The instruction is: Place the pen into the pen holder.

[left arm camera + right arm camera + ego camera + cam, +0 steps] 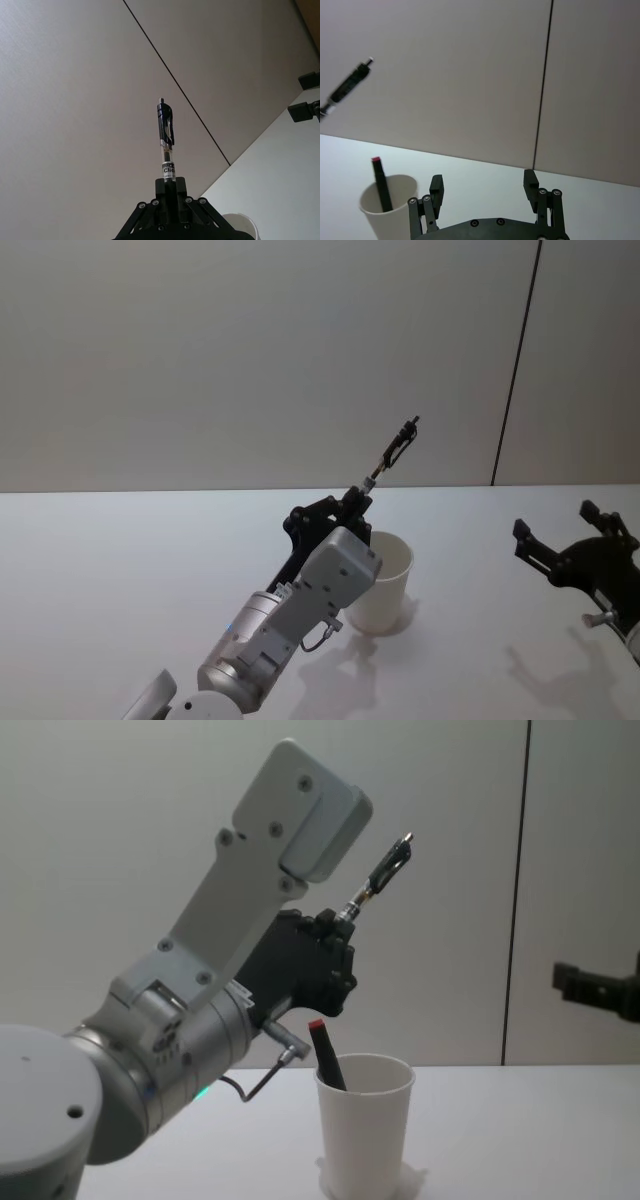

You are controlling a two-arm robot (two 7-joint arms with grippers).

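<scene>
My left gripper (360,502) is shut on the pen (396,448), a black and clear click pen that points up and away at a slant, with its clip end highest. In the left wrist view the pen (165,131) rises straight out of the shut gripper (170,184). The pen holder (384,580), a white paper cup, stands on the table just below and beyond that gripper; in the chest view the pen (386,868) hangs well above the holder (365,1135). My right gripper (483,182) is open and holds nothing, off to the right of the cup (387,210).
A black marker with a red end (326,1062) leans inside the cup, also seen from the right wrist as the marker (380,182). The white table (120,580) meets a grey wall with a dark vertical seam (515,370). The right gripper (556,522) hovers near the table's right side.
</scene>
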